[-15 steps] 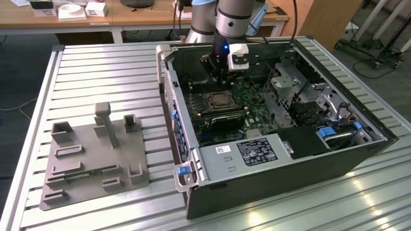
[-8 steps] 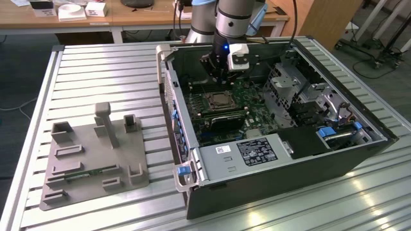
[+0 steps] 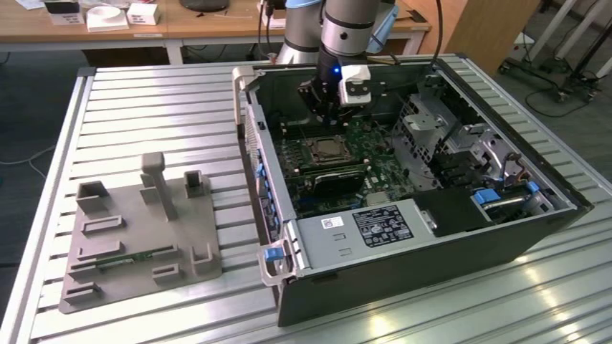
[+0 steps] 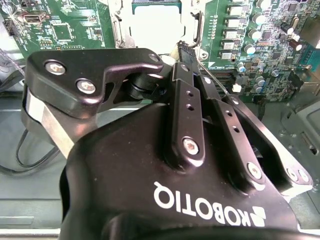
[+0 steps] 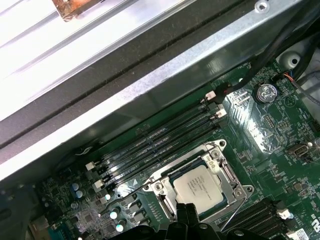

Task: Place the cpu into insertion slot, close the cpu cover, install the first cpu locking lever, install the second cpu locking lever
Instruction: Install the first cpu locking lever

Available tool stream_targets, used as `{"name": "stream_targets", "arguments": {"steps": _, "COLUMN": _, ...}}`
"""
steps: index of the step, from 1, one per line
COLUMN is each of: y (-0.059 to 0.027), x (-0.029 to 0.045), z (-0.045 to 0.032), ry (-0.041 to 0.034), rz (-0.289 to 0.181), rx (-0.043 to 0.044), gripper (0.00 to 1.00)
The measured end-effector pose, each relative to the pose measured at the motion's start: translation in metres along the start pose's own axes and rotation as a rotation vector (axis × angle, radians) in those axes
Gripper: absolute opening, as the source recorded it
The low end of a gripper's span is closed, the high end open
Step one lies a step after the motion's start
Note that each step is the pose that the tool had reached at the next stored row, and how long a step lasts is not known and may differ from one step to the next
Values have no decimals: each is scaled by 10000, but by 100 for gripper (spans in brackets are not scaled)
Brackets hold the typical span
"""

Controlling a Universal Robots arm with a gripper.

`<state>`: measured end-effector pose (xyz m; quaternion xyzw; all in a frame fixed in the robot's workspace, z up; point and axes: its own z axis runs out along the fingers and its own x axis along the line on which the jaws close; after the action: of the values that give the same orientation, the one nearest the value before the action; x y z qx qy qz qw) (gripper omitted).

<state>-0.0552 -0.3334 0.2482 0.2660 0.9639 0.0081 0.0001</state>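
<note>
Pincer (image 4: 185, 49) pinched narrow, nothing gripped | cpu (image 5: 199, 184) seated, cpu cover (image 5: 230, 175) down | advice: press locking lever (image 5: 232, 214) low, hook sideways gently

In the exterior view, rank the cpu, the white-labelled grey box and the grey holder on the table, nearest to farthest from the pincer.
From the pincer:
1. cpu, close by it, inside the case.
2. white-labelled grey box, at the case's near end.
3. grey holder, outside the case, at the exterior view's left.
</note>
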Motion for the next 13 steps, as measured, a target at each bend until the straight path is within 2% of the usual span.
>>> {"name": "stream_targets", "arguments": {"steps": 9, "y": 0, "x": 0, "z": 6, "ry": 23, "rz": -1491, "rx": 7, "gripper": 10}}
{"name": "stream_targets", "arguments": {"steps": 13, "y": 0, "x": 0, "z": -3, "ry": 40, "rz": -1685, "rx": -21, "gripper": 10}}
